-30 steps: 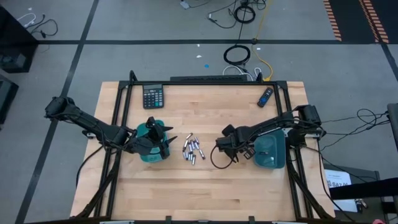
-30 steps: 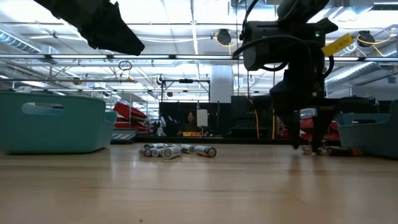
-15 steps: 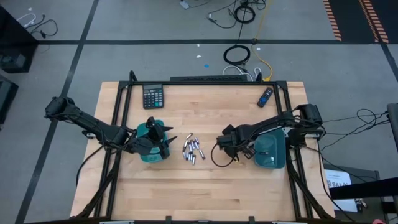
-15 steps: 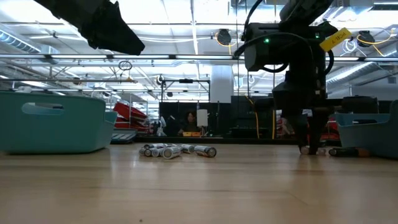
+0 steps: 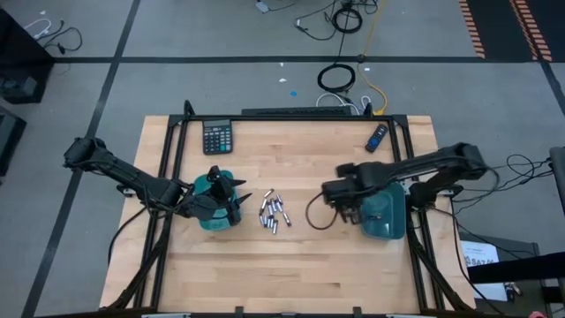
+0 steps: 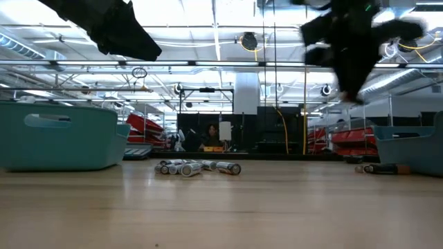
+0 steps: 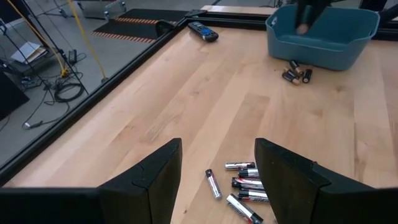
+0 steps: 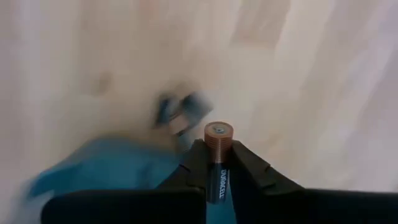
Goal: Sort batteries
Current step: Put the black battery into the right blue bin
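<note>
Right wrist view | battery point(image 8: 218, 155) pinched between right pincer point(image 8: 217, 163) fingertips

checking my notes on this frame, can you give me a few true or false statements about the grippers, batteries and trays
1. The right gripper is shut on a battery. True.
2. The left gripper holds a battery. False: it is open and empty, over the left tray.
3. A pile of batteries lies on the table between the two trays. True.
4. The calculator sits inside the right tray. False: it lies on the table near the far edge.
5. A few batteries lie beside the right tray. True.
</note>
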Motion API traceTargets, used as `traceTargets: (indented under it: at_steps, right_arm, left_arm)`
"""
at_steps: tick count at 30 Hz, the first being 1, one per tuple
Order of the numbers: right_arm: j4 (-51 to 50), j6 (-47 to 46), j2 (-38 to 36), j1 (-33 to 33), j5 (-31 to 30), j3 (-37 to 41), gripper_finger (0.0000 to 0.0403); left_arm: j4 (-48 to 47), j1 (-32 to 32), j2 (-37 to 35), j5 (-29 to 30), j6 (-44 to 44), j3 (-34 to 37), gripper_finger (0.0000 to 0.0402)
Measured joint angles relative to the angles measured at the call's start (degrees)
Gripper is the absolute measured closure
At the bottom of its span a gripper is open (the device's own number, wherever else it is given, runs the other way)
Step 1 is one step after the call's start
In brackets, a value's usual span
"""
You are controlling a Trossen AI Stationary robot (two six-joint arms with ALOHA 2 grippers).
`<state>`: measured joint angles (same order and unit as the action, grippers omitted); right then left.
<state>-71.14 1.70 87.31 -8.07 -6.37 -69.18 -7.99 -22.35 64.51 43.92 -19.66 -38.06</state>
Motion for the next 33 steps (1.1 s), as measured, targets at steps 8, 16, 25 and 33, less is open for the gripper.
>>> traceTargets:
  at_steps: [8,16,25,33]
  right_arm:
    - [-8.9,-23.8,-8.9,-4.3,4.8,7.5,0.0351]
    - [-9.1,-31.6,-10.8,-5.3,5.3,12.2,0.0263]
    - [0.9,-27.9,-8.9,-6.5,3.6,6.6,0.0219]
    - [7.5,-16.2,3.5,-8.2,3.7,5.7,0.0249]
  left_arm:
    - [0.0,0.0,0.0,-0.2,-0.7,0.0,0.0188]
    - [-0.1,0.0,0.0,-0.6,-1.1,0.0,0.0188]
    - [0.0,0.2,0.0,-1.9,-1.1,0.0,0.0188]
    - [0.0,0.6,0.0,-1.9,-1.1,0.0,0.0188]
